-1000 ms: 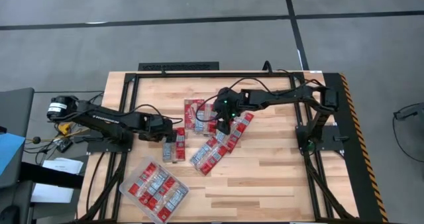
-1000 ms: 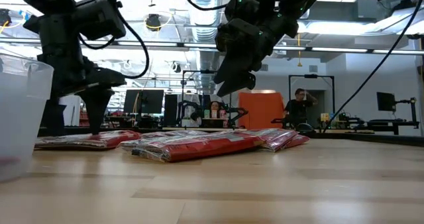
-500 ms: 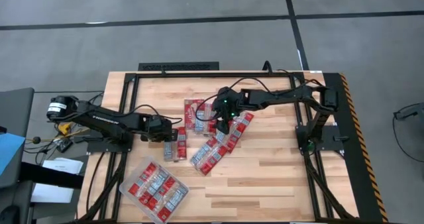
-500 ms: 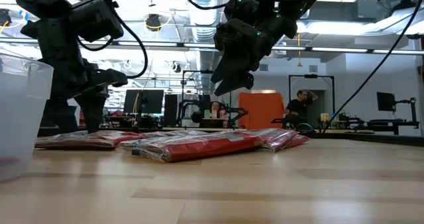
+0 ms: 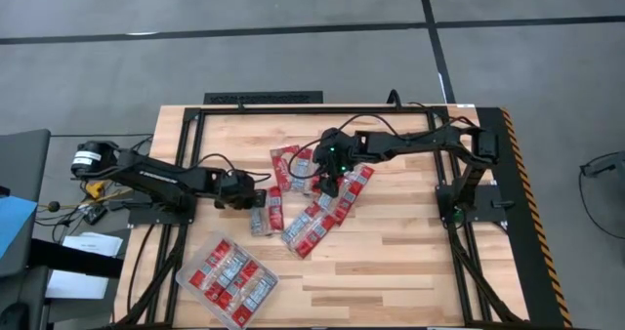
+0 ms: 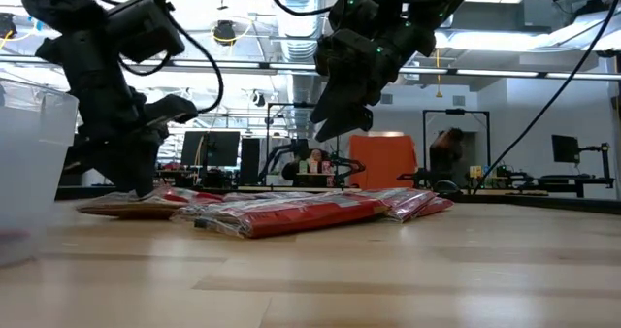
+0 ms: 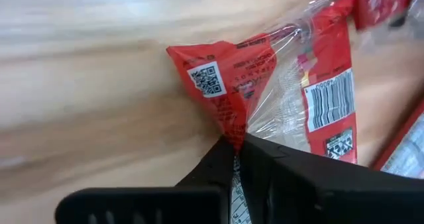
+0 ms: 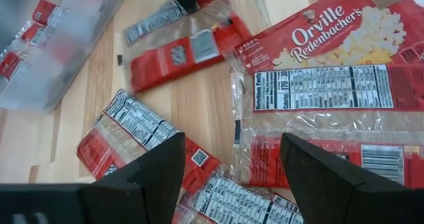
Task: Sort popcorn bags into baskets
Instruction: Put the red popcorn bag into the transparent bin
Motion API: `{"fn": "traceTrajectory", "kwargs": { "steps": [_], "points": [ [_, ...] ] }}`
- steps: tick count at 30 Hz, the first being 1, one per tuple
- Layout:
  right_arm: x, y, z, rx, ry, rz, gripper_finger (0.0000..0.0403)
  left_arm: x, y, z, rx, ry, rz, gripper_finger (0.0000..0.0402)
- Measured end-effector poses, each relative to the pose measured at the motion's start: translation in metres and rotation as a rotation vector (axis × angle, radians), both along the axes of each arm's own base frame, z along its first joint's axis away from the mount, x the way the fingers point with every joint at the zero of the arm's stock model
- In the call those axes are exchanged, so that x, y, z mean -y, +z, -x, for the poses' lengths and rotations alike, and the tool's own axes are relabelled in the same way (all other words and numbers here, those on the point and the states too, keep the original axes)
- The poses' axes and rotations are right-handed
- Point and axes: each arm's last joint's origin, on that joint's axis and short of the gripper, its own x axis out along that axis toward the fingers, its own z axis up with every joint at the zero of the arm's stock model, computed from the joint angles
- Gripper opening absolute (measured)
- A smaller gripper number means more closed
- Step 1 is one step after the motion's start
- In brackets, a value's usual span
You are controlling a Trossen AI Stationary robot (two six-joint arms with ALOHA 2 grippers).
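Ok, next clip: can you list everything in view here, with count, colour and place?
Popcorn bags: roughly five loose, red with clear or silver panels, scattered mid-table; one pinched by the left gripper.
Bags in the tray: several, exact count unclear, red and silver.
Tray: one, clear plastic, near-left part of the table.
Table: one, light wood with a black frame.
People: two, far in the room behind the table.
Left gripper: fingers shut on a bag at the pile's left edge.
Right gripper: fingers open, above the pile.
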Motion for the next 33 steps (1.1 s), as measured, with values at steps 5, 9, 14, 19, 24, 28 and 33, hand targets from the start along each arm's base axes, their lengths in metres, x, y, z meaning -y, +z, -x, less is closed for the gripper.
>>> {"fn": "traceTrajectory", "kwargs": {
  "steps": [5, 9, 14, 19, 24, 28, 33],
  "points": [
    [0.008, 0.000, 0.002, -0.006, -0.022, -0.003, 0.0270, 0.001, 0.021, -0.007, 0.045, -0.070, -0.002, 0.0000],
    [0.016, 0.000, 0.006, -0.020, -0.042, -0.009, 0.0270, 0.001, 0.043, -0.011, 0.094, -0.118, -0.037, 0.0000],
    [0.025, 0.001, 0.008, -0.013, -0.065, -0.008, 0.0270, 0.002, 0.072, -0.013, 0.151, -0.176, -0.072, 0.0000],
    [0.028, 0.001, 0.010, -0.015, -0.074, -0.008, 0.0270, 0.004, 0.102, -0.010, 0.208, -0.281, -0.068, 0.0000],
    [0.028, 0.001, 0.010, -0.012, -0.061, 0.003, 0.0270, 0.018, 0.139, -0.008, 0.289, -0.410, -0.001, 0.0000],
    [0.028, 0.001, 0.010, -0.011, -0.055, 0.010, 0.0270, 0.038, 0.165, -0.007, 0.343, -0.494, 0.037, 0.0000],
    [0.028, 0.001, 0.010, -0.011, -0.054, 0.010, 0.0270, 0.074, 0.179, 0.000, 0.356, -0.527, 0.101, 0.0000]
  ]
}}
